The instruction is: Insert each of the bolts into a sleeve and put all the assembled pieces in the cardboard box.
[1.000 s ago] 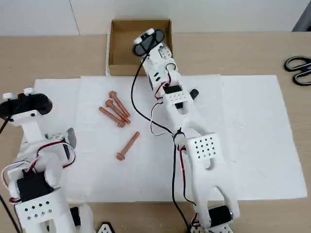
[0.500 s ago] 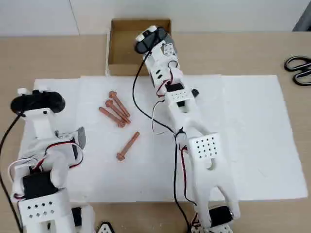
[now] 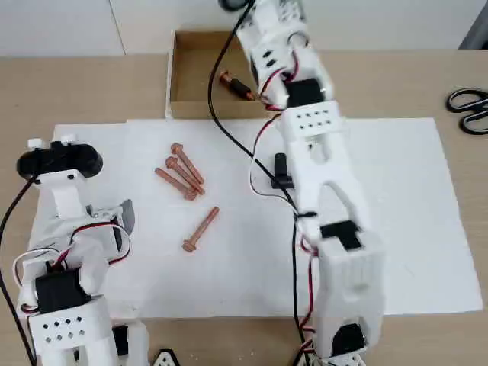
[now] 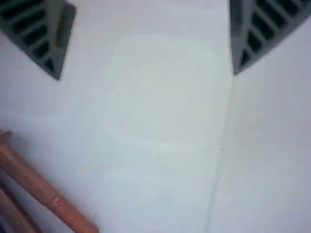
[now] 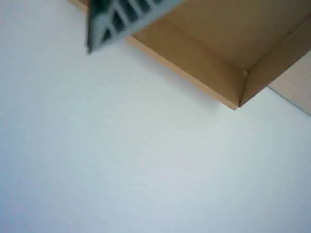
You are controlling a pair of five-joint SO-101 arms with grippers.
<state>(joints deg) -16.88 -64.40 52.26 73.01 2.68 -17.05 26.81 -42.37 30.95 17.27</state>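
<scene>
Right arm (image 3: 309,122) swung out beyond cardboard box (image 3: 172,76), bolt piece (image 3: 236,85) now inside | right end effector (image 5: 114,22): grip cannot tell | left end effector (image 4: 146,75): jaws apart over white sheet (image 3: 396,198) | four bolts (image 3: 183,171) loose on sheet: light, stiff, likely slippery; grip mid-shaft

A white sheet (image 3: 404,198) is lying flat across the middle of the wooden bench (image 3: 76,91), covering most of it. A pair of scissors (image 3: 469,109) (black handles, partly cut off at the high view's right edge) is resting on bare wood, just beyond the sheet's far corner.
</scene>
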